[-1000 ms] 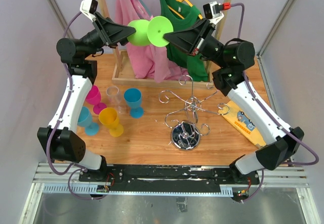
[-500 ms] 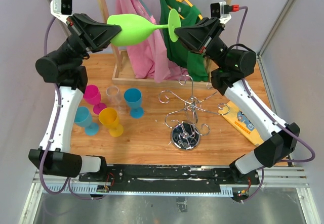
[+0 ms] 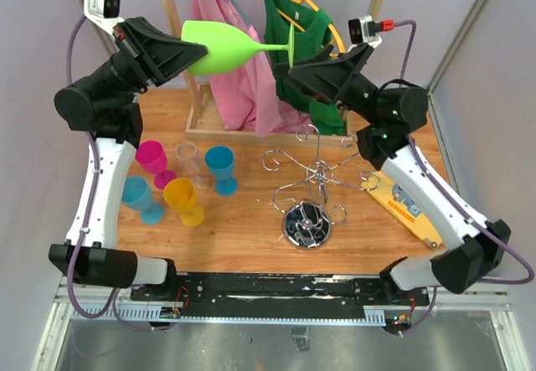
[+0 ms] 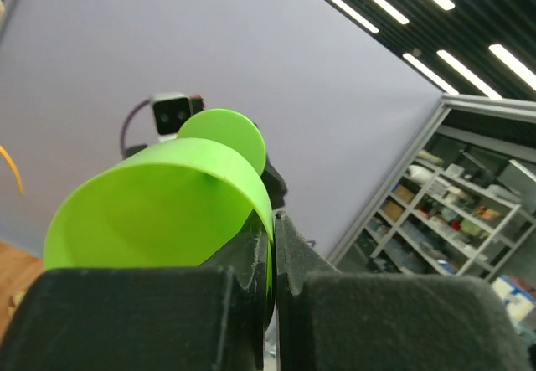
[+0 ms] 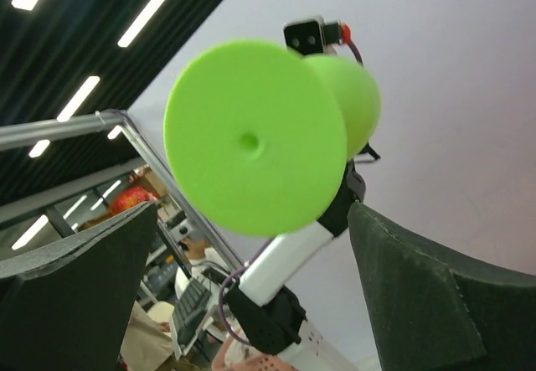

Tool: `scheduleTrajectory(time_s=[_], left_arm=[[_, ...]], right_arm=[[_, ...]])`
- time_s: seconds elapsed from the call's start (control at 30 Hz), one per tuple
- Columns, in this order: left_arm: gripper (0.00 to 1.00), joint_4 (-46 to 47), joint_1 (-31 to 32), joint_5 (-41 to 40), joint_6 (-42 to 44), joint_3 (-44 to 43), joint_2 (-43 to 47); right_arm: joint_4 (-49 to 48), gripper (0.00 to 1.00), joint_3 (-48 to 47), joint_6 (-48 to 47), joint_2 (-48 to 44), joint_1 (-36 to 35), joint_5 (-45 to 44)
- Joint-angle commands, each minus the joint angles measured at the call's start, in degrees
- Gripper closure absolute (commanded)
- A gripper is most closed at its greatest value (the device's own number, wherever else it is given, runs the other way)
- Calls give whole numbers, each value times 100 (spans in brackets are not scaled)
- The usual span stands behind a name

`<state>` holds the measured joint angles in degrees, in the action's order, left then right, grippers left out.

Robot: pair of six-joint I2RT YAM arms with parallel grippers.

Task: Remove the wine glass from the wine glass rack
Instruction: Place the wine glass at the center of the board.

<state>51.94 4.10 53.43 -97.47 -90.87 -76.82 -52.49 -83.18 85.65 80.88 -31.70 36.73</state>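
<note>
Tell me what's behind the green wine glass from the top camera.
A hanging pink garment, partly hidden by the wine glass bowl; a green garment behind its foot.

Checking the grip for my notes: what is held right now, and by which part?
The left gripper is shut on the green wine glass, pinching the wall of its bowl at the rim. The right gripper stands open near the glass's foot, holding nothing.

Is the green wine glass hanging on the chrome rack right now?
No, the green wine glass is held sideways in the air, well clear of the chrome rack.
</note>
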Motion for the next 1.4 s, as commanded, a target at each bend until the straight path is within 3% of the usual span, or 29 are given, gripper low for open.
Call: scheduleTrajectory(time_s=[0.0, 0.3, 0.47, 0.7, 1.13, 1.37], left_arm=[[100, -967, -58, 194, 1515, -606, 195], [100, -6195, -58, -246, 5736, -1540, 687], [100, -8612, -58, -665, 7882, -2215, 829], [100, -11124, -58, -634, 9700, -2256, 1031], [100, -12473, -33, -1264, 11148, -1517, 1077], [100, -12683, 1069, -2398, 11282, -1067, 931]], right_arm=[[1247, 2, 110, -1243, -809, 21, 396], [5504, 2, -729, -3638, -1604, 172, -175], [6509, 2, -651, -4056, -1899, 549, -582], [7591, 2, -502, -4502, -2314, 836, -1777], [9703, 2, -823, -5263, -2442, 893, -3843], [10458, 2, -965, -5462, -2028, 994, -4367]])
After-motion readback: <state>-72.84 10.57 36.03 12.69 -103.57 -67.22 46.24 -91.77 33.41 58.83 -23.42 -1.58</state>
